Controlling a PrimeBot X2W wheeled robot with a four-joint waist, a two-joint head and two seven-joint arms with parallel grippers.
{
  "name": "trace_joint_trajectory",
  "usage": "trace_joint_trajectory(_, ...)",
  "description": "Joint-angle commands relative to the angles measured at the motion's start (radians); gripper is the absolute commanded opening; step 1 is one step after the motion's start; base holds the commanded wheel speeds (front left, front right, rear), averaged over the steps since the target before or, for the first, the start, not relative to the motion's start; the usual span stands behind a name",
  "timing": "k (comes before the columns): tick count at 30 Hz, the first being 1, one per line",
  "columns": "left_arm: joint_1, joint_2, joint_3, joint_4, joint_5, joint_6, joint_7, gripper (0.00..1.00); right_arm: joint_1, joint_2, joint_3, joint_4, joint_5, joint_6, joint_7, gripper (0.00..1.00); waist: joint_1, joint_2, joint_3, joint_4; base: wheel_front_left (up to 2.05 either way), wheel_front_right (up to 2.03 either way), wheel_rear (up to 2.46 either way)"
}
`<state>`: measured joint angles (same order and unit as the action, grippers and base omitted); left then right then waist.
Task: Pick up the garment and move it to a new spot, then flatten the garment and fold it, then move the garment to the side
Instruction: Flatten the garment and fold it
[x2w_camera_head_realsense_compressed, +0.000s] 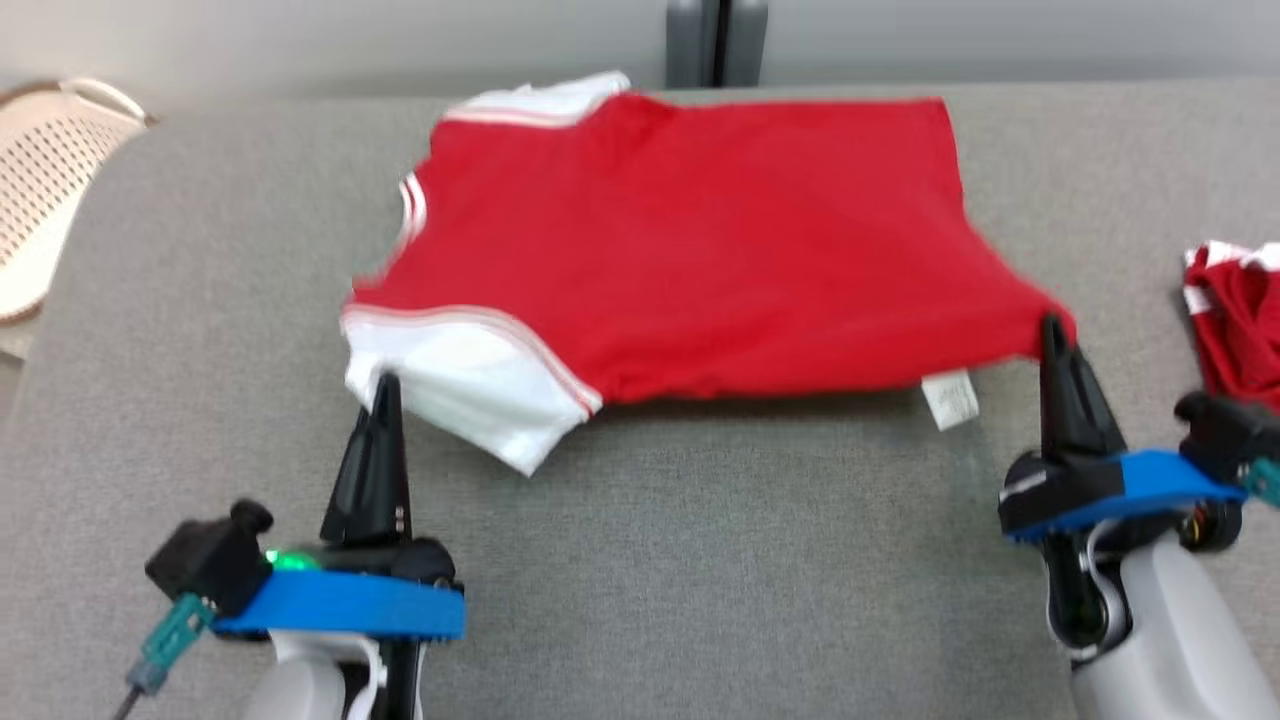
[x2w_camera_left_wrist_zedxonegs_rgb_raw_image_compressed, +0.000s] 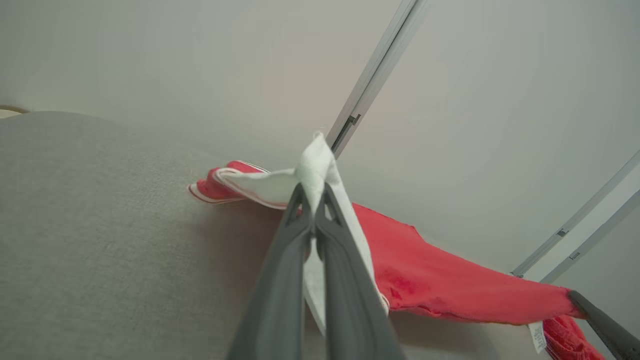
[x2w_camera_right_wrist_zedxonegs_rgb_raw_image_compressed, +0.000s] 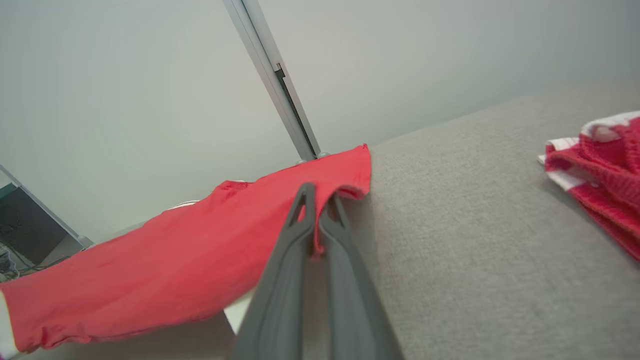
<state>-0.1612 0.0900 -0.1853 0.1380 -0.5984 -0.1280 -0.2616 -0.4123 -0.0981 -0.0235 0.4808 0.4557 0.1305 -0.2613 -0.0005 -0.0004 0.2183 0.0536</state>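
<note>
**Robot Stretching Red Shirt Between Two Grippers Over Grey Table**

The left gripper (x2w_camera_head_realsense_compressed: 384, 386) is pinching the white sleeve of the red garment (x2w_camera_head_realsense_compressed: 700, 250), its two dark fingers closed tight with a tuft of white cloth poking out past the tips in the left wrist view. The right gripper (x2w_camera_head_realsense_compressed: 1050, 326) is clamping the red hem corner at the opposite end, jaws likewise pressed together on a thin fold of fabric. Between them the shirt's near edge is hanging taut and lifted off the grey table (x2w_camera_head_realsense_compressed: 700, 560), throwing a shadow beneath, while the far edge appears to be lying along the table's back. A white care label (x2w_camera_head_realsense_compressed: 948, 398) is dangling near the right-hand corner. A second red-and-white garment (x2w_camera_head_realsense_compressed: 1235, 320) is sitting bunched near the table's right edge, and a pale perforated basket (x2w_camera_head_realsense_compressed: 50, 170) is standing beyond the far left corner.

The robot appears to be working through the flattening step, spreading the shirt ahead of any fold. The next move is likely calling for both arms to be lowering together, holding the tension evenly so the near edge lands without wrinkles, and letting go only once the cloth is lying flat. The crumpled sleeve may be needing a separate tug outward.
</note>
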Motion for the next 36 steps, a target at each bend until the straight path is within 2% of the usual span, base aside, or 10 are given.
trace_joint_trajectory(1,0.009,0.005,0.001,-0.004,0.002,0.006,-0.005,0.0,0.022,0.005,-0.002,-0.008,0.004,0.0,-0.006,0.0,0.0005,0.0004,-0.031,-0.026,0.0,0.0,0.0)
trace_joint_trajectory(8,0.209,0.005,-0.009,-0.062,-0.018,0.041,0.016,0.0,0.252,0.028,-0.039,-0.105,0.033,0.0,0.009,0.0,0.0005,0.0004,-0.122,-0.018,0.0,0.0,0.0)
trace_joint_trajectory(13,0.341,0.026,-0.018,-0.139,-0.022,0.07,0.055,0.0,0.409,0.041,-0.073,-0.208,0.031,0.0,0.049,0.0,0.0005,0.0004,-0.146,-0.012,0.0,0.0,0.0)
trace_joint_trajectory(18,0.415,0.032,-0.019,-0.205,-0.038,0.095,0.086,0.0,0.493,0.047,-0.083,-0.273,0.036,0.0,0.084,0.0,0.0005,0.0004,-0.147,-0.014,0.0,0.0,0.0)
trace_joint_trajectory(22,0.439,0.041,-0.022,-0.229,-0.037,0.108,0.104,0.0,0.518,0.047,-0.068,-0.276,0.061,0.0,0.101,0.0,0.0005,0.0004,-0.14,-0.016,0.0,0.0,0.0)
trace_joint_trajectory(28,0.436,0.046,-0.03,-0.203,-0.037,0.11,0.117,0.0,0.493,0.047,-0.06,-0.219,0.068,0.0,0.095,0.0,0.0005,0.0004,-0.132,-0.016,0.0,0.0,0.0)
trace_joint_trajectory(36,0.343,0.022,-0.041,-0.173,-0.05,0.104,0.113,0.0,0.421,0.047,-0.042,-0.131,0.089,0.0,0.073,0.0,0.0005,0.0004,-0.098,-0.013,0.0,0.0,0.0)
